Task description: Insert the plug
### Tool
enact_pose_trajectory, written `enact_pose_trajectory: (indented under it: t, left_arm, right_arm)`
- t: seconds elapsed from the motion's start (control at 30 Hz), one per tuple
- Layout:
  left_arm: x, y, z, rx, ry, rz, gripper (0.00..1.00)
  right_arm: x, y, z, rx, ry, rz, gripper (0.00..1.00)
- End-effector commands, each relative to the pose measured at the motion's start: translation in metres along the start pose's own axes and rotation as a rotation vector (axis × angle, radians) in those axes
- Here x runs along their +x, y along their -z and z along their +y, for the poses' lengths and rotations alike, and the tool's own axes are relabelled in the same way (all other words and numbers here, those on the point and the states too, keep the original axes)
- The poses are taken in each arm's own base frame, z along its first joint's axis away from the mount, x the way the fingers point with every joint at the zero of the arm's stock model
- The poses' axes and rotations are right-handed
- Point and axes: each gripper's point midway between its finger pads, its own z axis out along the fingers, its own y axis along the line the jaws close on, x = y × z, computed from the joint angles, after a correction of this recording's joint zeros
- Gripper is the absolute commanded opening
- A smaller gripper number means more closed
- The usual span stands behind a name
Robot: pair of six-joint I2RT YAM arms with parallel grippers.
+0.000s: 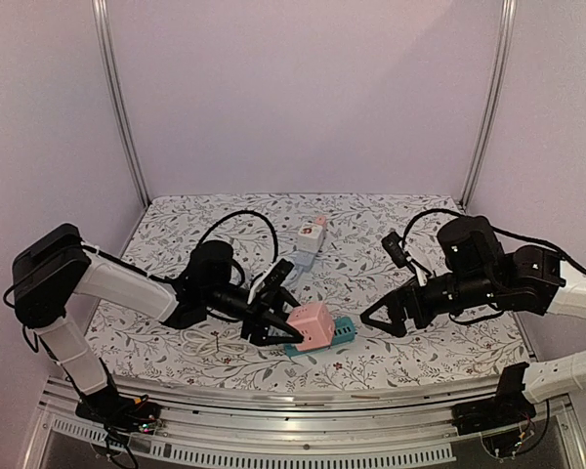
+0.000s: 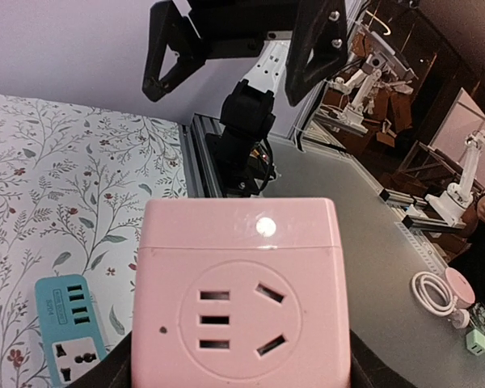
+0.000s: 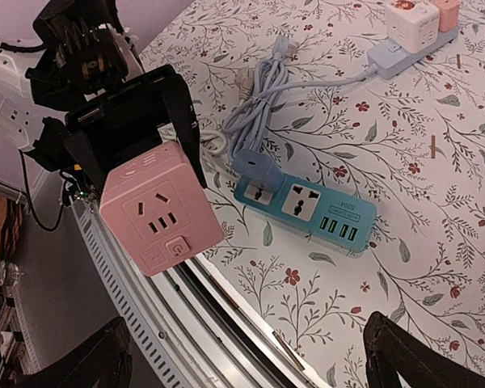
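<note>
A pink cube plug point(image 1: 311, 326) with socket faces hangs well above the table's near edge, and my left gripper point(image 1: 295, 328) is shut on its sides. Its face fills the lower middle of the left wrist view point(image 2: 241, 299); its pins are hidden. Beside it on the table lies a teal power strip point(image 1: 339, 334) point(image 3: 315, 212) point(image 2: 69, 327). A light-blue plug point(image 3: 255, 166) with a cable sits in the strip's end socket. My right gripper point(image 1: 379, 318) point(image 3: 246, 360) stands open and empty to the right of the strip, facing the cube point(image 3: 158, 210).
A grey-blue strip point(image 1: 308, 244) point(image 3: 396, 52) carrying white and pink cubes lies at the back middle. A coiled white cable point(image 1: 210, 342) rests near the left arm. The metal rail point(image 1: 303, 396) runs along the near table edge under the cube.
</note>
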Motion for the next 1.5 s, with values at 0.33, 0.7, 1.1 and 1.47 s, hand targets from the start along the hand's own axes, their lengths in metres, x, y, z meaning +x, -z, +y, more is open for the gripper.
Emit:
enact_pose_trajectory:
  t: [0.33, 0.7, 1.1, 1.47]
  left_arm:
    - [-0.019, 0.016, -0.037, 0.020, -0.111, -0.198, 0.00]
    - [-0.016, 0.008, -0.033, 0.004, -0.097, -0.194, 0.00]
    - [-0.014, 0.001, -0.028, -0.004, -0.087, -0.193, 0.00]
    - [-0.018, 0.004, -0.055, 0.108, -0.119, -0.201, 0.00]
  right_arm:
    - [0.008, -0.017, 0.044, 0.023, 0.179, 0.159, 0.99]
    - [0.008, -0.020, 0.069, 0.026, 0.220, 0.174, 0.99]
    - [0.019, -0.036, 0.086, 0.051, 0.260, 0.233, 0.99]
    - [0.006, -0.048, 0.088, 0.111, 0.295, 0.201, 0.99]
